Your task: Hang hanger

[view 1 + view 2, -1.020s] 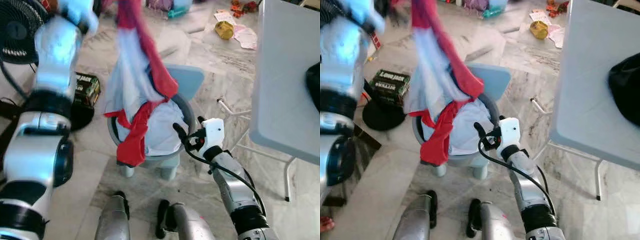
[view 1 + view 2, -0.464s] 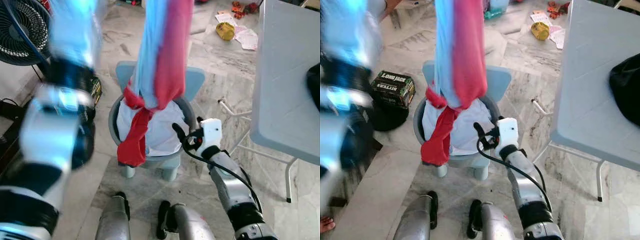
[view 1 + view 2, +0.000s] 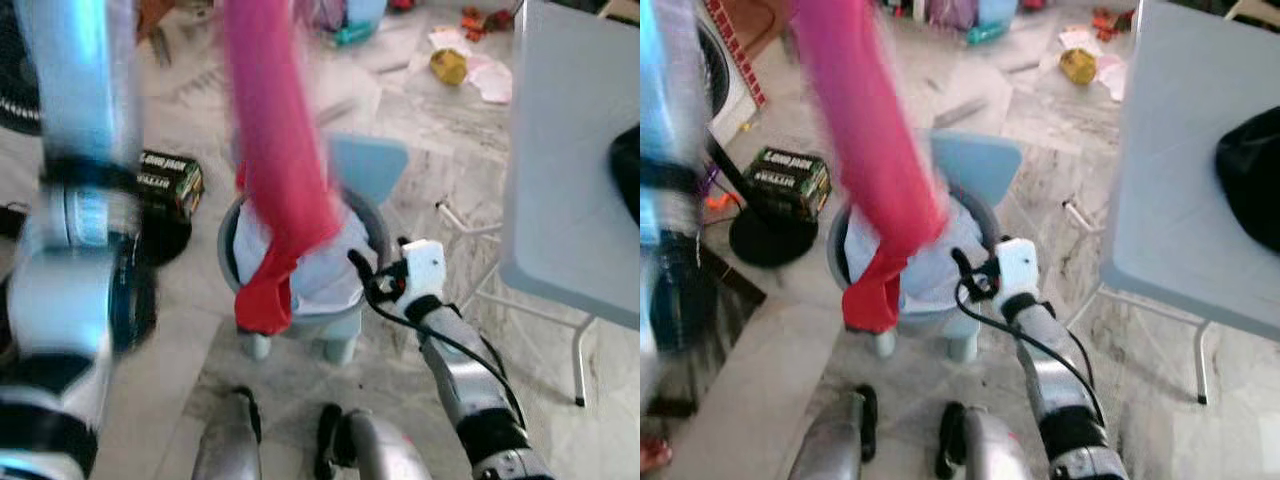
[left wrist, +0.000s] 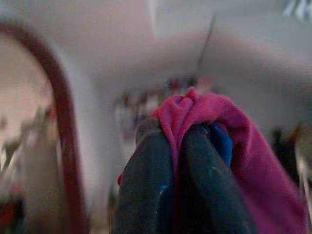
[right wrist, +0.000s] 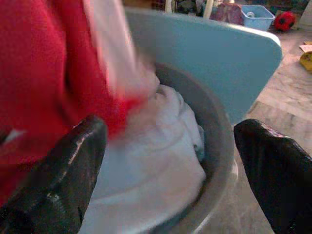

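My left arm [image 3: 80, 200] is raised high and blurred. Its gripper [image 4: 178, 141] is shut on a bunch of red cloth [image 4: 214, 117], with a bit of blue beside the fingers. The red garment [image 3: 280, 170] hangs down in a long strip. Its lower end trails over the rim of a grey basin [image 3: 372, 215] that sits on a light blue chair [image 3: 370, 165]. White cloth [image 5: 151, 165] lies in the basin. My right gripper [image 3: 375, 265] is open at the basin's near right rim, with its fingers [image 5: 63, 180] spread wide and nothing between them.
A white folding table [image 3: 570, 150] stands at the right with a black thing [image 3: 628, 170] on it. A green and black box [image 3: 170, 180] and a dark fan base [image 3: 160, 235] lie left of the chair. Litter lies on the marble floor behind.
My left arm has lifted the garment higher and swung it, so the red side now faces me and the light part has turned away. My right gripper has stayed by the basin.
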You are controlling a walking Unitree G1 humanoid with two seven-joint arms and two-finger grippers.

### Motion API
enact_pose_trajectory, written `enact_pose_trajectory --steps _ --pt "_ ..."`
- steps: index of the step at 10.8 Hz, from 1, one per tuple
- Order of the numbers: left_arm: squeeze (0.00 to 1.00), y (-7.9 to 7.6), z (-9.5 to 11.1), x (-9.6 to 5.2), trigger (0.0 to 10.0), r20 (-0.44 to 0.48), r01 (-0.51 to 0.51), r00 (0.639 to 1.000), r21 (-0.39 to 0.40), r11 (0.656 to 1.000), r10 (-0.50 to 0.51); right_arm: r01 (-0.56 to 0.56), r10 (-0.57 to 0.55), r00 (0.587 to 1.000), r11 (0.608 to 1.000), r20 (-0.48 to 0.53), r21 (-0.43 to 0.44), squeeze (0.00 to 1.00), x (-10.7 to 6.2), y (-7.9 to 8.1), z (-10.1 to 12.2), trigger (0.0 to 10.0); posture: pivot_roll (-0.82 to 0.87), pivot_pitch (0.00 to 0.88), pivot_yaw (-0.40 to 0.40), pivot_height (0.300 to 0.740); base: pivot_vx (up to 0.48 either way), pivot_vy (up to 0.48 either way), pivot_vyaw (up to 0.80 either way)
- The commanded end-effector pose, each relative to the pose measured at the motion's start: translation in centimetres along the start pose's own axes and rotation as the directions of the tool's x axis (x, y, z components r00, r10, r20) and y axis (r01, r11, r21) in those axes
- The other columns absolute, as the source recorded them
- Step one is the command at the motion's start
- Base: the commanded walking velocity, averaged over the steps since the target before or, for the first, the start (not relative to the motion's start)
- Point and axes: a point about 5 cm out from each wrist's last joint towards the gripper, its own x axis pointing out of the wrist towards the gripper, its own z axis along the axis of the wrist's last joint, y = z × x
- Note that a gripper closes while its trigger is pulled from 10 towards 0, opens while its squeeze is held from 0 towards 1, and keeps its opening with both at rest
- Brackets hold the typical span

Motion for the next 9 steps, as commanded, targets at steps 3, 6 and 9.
enact_pose_trajectory --steps 3,6,9 --pt "0.00 1.6 -3.8 -6.4 0.0 -0.211 -0.106 0.970 0.071 0.992 0.118 -0.005 0.005 1.000 1.000 -0.026 -0.016 0.00 -0.3 -0.1 -0.6 10.0 0.11 0.174 -0.088 0.740 0.000 0.000 0.00" --pt "0.00 -2.2 -9.2 -16.7 0.0 -0.570 -0.123 0.808 0.086 0.989 0.150 -0.013 0.012 0.999 0.999 -0.034 -0.029 0.00 -0.4 -0.3 -0.6 10.0 0.10 0.183 -0.101 0.740 0.000 0.000 0.00" --pt "0.00 -5.0 -11.0 -22.1 0.0 -0.758 -0.101 0.644 0.049 0.994 0.103 -0.019 0.017 0.999 0.999 -0.037 -0.036 0.00 -0.3 -0.2 -0.6 10.0 0.10 0.183 -0.105 0.740 0.000 0.000 0.00"
